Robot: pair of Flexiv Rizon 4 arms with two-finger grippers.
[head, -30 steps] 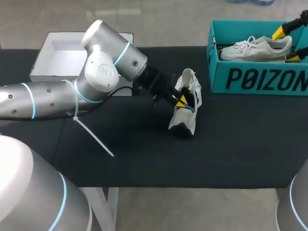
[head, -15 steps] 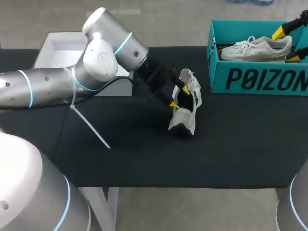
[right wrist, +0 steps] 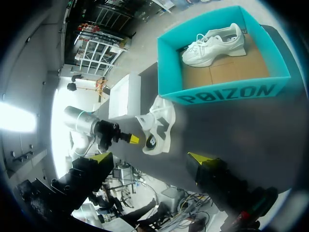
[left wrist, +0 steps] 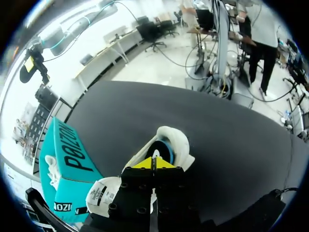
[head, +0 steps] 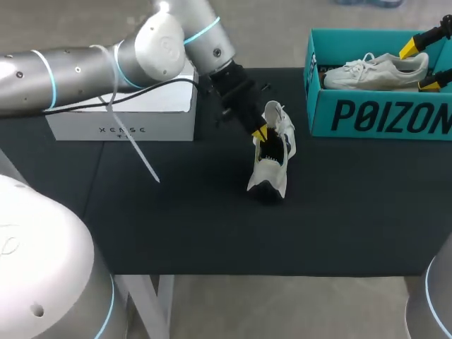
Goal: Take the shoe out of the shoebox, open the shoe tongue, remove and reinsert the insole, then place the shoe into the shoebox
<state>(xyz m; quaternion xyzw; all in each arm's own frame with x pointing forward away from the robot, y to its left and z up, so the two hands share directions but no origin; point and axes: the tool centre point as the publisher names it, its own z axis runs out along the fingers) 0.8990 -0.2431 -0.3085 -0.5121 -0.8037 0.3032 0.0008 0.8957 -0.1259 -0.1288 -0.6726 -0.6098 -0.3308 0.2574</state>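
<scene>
A white sneaker (head: 272,157) stands on the black table (head: 176,219), heel end up and opening toward my left arm. My left gripper (head: 260,133) is shut, its yellow tips together at the rim of that opening with nothing visible between them. In the left wrist view the gripper (left wrist: 154,163) sits just over the sneaker (left wrist: 175,140), and a dark insole (left wrist: 164,151) shows inside. A second white sneaker (head: 374,70) lies in the teal shoebox (head: 381,116). My right gripper (head: 419,66) hangs open above the box's right end. The right wrist view shows the sneaker (right wrist: 158,123) ahead of that gripper (right wrist: 150,158).
A white open box (head: 120,116) stands at the table's back left, behind my left arm. A white cable tie (head: 131,152) dangles from that arm. The teal shoebox (right wrist: 227,92) occupies the back right corner. Bare black tabletop lies in front of the sneaker.
My left gripper has drawn up and back out of the sneaker's opening to its rim, opening briefly and shutting again. The left arm swung toward the back. The right arm kept still.
</scene>
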